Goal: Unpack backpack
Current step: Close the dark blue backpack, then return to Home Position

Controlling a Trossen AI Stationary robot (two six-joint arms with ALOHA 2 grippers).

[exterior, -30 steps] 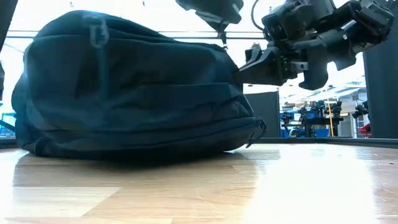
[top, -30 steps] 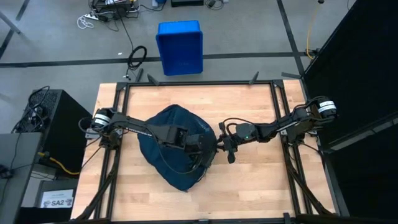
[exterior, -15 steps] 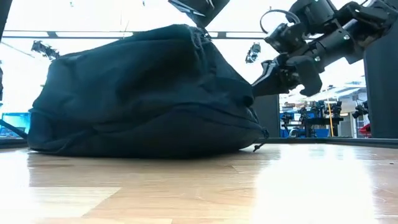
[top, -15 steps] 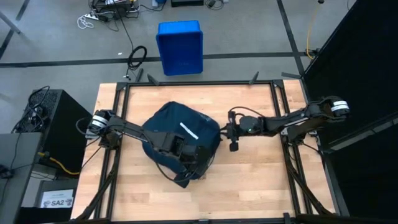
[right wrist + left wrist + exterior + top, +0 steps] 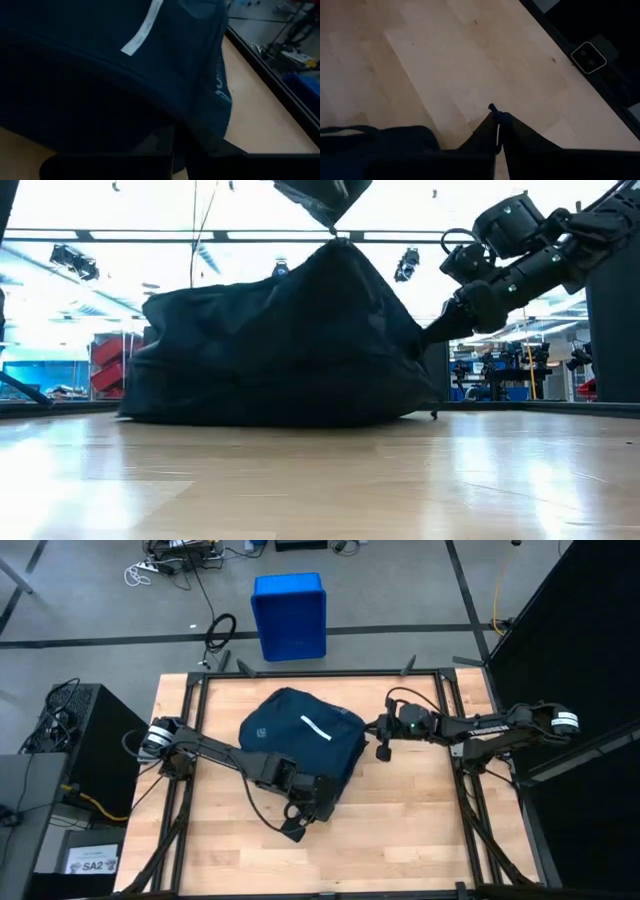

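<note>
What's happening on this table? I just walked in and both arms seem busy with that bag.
Two robot arms are handling a dark navy backpack on the wooden table. The left gripper is shut at the bag's near edge, pinching a zip-pull cord and lifting the bag into a peak. The right gripper is shut against the bag's right side. Nothing is unpacked yet.

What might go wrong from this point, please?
1. The left gripper holds the backpack only by a thin zip-pull cord, which could slip out and let the bag's raised peak drop.
2. The right gripper, shut at the bag's side, might drag it across the table instead of opening it.
</note>
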